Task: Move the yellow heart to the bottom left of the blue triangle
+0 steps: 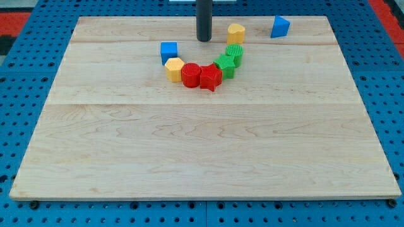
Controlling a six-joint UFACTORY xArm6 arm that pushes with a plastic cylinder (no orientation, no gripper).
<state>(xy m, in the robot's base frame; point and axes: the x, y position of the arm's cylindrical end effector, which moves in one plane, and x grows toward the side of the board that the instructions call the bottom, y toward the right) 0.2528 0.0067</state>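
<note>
The yellow heart [236, 33] sits near the view's top, right of centre. The blue triangle [279, 26] is to its right, near the board's top edge, with a gap between them. My tip [203, 39] is a dark rod end resting on the board just left of the yellow heart, a short gap apart from it.
A curved row of blocks lies below my tip: a blue cube [168, 52], a yellow hexagon [174, 69], a red cylinder [190, 75], a red star [210, 77], and two green blocks [225, 65] [234, 53]. The wooden board [202, 145] sits on a blue pegboard.
</note>
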